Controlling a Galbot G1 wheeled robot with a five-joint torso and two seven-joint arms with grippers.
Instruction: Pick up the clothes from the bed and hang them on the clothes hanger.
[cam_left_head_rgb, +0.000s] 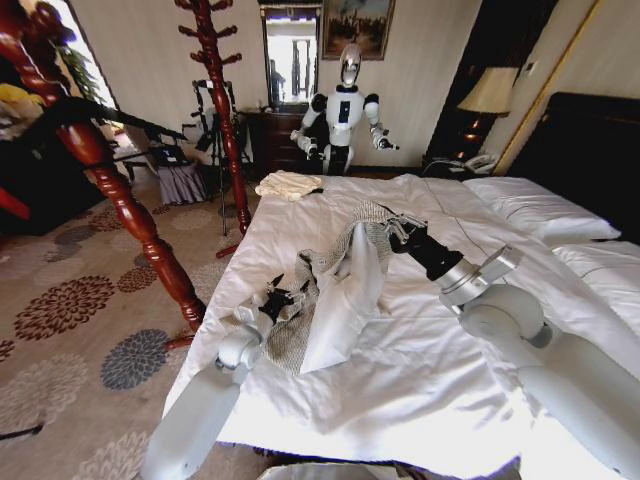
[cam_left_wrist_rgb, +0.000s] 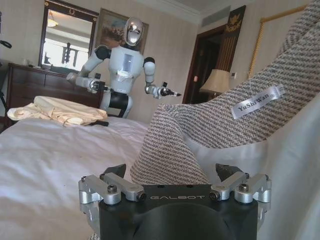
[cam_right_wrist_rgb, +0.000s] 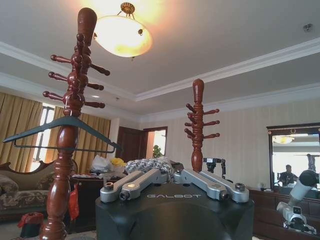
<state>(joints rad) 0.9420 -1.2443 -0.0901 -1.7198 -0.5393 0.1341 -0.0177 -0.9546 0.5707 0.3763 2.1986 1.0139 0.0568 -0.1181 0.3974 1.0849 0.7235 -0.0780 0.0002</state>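
The clothes, a grey-beige tweed jacket (cam_left_head_rgb: 345, 300) with white lining, lie across the middle of the bed (cam_left_head_rgb: 420, 380). My right gripper (cam_left_head_rgb: 392, 222) is shut on the jacket's upper edge and holds it raised off the duvet; the right wrist view shows a bunch of tweed (cam_right_wrist_rgb: 150, 164) pinched at the right gripper (cam_right_wrist_rgb: 170, 172). My left gripper (cam_left_head_rgb: 278, 292) is open at the jacket's lower end, with a fold of tweed (cam_left_wrist_rgb: 200, 125) rising between its spread fingers (cam_left_wrist_rgb: 117, 172). The black clothes hanger (cam_left_head_rgb: 120, 122) (cam_right_wrist_rgb: 95, 131) hangs on the near wooden coat stand (cam_left_head_rgb: 130, 210).
A second coat stand (cam_left_head_rgb: 222, 110) rises by the bed's far left corner. A cream folded cloth (cam_left_head_rgb: 290, 185) lies at the far edge. Another robot (cam_left_head_rgb: 345, 100) stands beyond the bed by a dresser. Pillows (cam_left_head_rgb: 540, 210) and a lamp (cam_left_head_rgb: 490, 92) are to the right.
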